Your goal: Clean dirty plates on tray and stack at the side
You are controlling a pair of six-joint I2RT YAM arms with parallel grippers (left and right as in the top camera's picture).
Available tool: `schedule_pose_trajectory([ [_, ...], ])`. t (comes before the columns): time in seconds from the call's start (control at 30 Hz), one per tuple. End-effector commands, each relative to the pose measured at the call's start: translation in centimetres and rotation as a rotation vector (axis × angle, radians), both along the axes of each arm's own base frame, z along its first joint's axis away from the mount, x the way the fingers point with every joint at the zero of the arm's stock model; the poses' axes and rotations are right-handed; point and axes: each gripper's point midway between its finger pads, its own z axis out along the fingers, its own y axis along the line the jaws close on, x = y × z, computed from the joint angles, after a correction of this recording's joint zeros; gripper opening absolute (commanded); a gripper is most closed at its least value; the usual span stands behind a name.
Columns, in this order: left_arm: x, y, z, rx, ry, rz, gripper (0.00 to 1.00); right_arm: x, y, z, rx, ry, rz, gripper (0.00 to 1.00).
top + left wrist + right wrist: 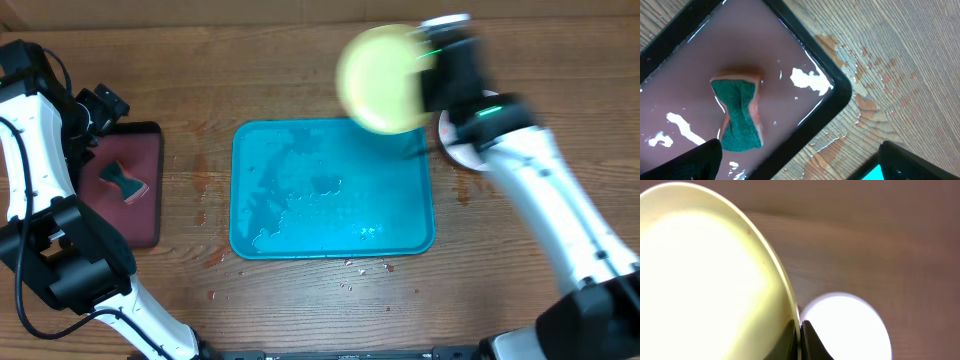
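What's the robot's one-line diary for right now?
right hand: gripping yellow-green plate | white plate: on table | left hand: open near sponge | teal tray: wet

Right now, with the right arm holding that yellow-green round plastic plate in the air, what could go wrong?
The right gripper pinches the yellow-green plate only at its rim, so it could slip. The white round plate on the table sits off to one side below, so a release may land off-centre. The teal rectangular plastic tray is wet, so the plate may be slick.
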Motion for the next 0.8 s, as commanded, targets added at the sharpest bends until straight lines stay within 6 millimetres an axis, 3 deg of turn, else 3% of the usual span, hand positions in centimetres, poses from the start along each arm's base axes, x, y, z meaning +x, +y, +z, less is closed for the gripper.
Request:
schedule_pose_trajectory([
  [0.0,0.1,0.2,0.6,0.004,-0.017,-0.007,1.0,-0.3,-3.7,-3.2,0.395,0.145,-0.022,0.04],
  [0.07,0.1,0.2,0.6,0.004,-0.017,-0.007,1.0,-0.9,-8.7,-6.3,0.455,0.223,-0.136,0.04],
  [0.17,0.1,0.2,0.6,0.004,-0.017,-0.007,1.0,-2.2,-14.0,-10.5,0.509,0.317,-0.29,0.04],
  [0.3,0.1,0.2,0.6,0.004,-0.017,-0.007,1.0,-2.9,-17.0,-14.0,0.555,0.38,-0.369,0.04],
  [0.33,0.1,0.2,0.6,0.004,-0.017,-0.007,1.0,-3.0,-17.2,-14.5,0.559,0.39,-0.375,0.04],
  [0.37,0.1,0.2,0.6,0.004,-0.017,-0.007,1.0,-3.0,-17.1,-14.7,0.56,0.395,-0.375,0.13],
  [0.4,0.1,0.2,0.6,0.004,-0.017,-0.007,1.0,-3.0,-17.1,-14.7,0.559,0.396,-0.374,0.39],
  [0.5,0.1,0.2,0.6,0.004,-0.017,-0.007,1.0,-3.3,-16.6,-14.8,0.562,0.414,-0.371,0.89],
  [0.53,0.1,0.2,0.6,0.004,-0.017,-0.007,1.0,-3.6,-16.3,-14.6,0.574,0.423,-0.366,1.0],
  [0.67,0.1,0.2,0.6,0.004,-0.017,-0.007,1.0,-4.2,-13.9,-12.0,0.643,0.413,-0.234,1.0],
  [0.77,0.1,0.2,0.6,0.004,-0.017,-0.007,1.0,-6.5,-10.6,-7.9,0.655,0.404,-0.025,1.0],
])
